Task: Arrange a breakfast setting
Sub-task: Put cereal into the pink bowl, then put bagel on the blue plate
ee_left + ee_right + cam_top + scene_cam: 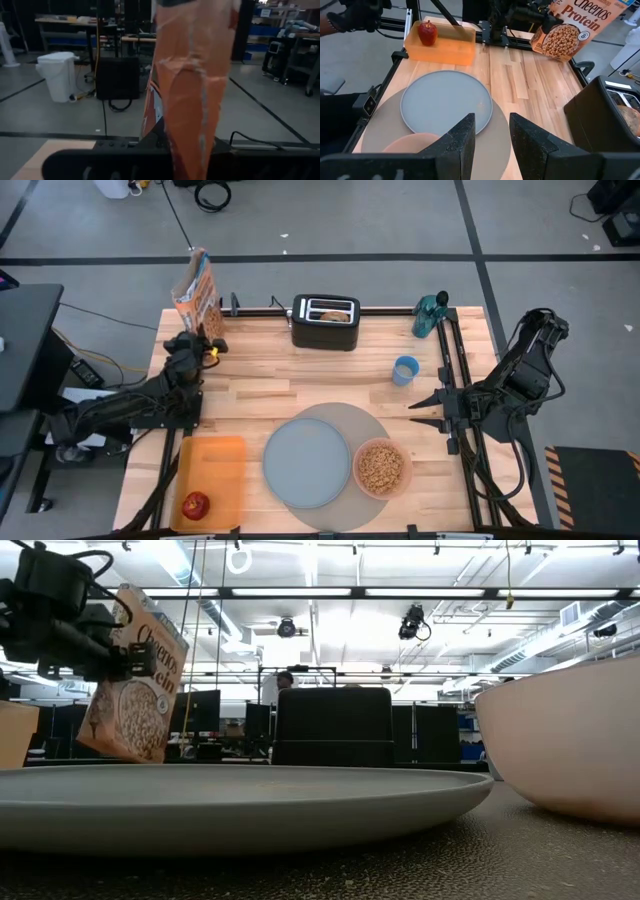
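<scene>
Left gripper (207,340) fingers clamped on cereal box (196,293), held tilted over the tabletop's far corner — pink bowl (381,468) already full, well off from those fingers; next: set box down upright; right gripper (417,411) fingers apart, empty.

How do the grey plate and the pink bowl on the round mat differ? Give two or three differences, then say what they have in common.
The grey plate is flat and shallow; the pink bowl is deep, with high curved walls. The grey plate is bare, while the pink bowl holds cereal. The grey plate is clearly wider than the pink bowl. Seen from above, both are round, and both rest side by side on the round mat.
</scene>
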Motion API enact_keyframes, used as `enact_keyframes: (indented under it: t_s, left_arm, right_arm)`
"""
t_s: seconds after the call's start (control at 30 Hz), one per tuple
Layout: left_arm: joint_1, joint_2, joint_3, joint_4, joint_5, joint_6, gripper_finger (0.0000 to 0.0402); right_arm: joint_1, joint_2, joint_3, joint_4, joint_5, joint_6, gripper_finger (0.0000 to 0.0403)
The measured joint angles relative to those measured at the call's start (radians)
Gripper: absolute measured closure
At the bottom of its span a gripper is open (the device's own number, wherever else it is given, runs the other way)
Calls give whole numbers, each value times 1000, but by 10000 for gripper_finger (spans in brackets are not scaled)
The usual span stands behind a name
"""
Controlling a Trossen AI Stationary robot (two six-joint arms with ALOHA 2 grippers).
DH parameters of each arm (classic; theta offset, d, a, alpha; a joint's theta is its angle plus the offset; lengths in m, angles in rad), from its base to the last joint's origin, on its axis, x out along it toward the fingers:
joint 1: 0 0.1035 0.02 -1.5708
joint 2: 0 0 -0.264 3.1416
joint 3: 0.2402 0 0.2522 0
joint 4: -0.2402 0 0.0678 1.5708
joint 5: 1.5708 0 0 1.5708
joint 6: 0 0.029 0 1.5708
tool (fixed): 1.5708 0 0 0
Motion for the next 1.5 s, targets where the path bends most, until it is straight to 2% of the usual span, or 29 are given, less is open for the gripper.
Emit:
enact_keyframes:
  t_s: [0.3, 0.47, 0.7, 1.0, 1.17, 1.33, 1.5]
  left_arm:
    - [43, 0, 0, -23, 51, 1, 389]
    - [43, 0, 0, -30, 51, 8, 368]
    - [43, 0, -1, -35, 50, 8, 311]
    - [43, 0, 0, -53, 53, 10, 207]
    - [42, -1, 55, -90, 81, 52, 153]
    - [42, 0, 123, -113, 80, 87, 123]
    - [41, 0, 194, -153, 80, 123, 118]
  right_arm:
    - [0, 0, 0, 0, -1, 11, 275]
    - [0, 0, 0, 1, -1, 10, 275]
    - [0, 1, 0, 9, -1, 8, 275]
    - [0, 1, 0, 9, -2, 8, 275]
    - [0, 1, 0, 15, -2, 8, 275]
    - [0, 2, 0, 18, -2, 8, 275]
    - [0, 11, 0, 18, -8, 8, 275]
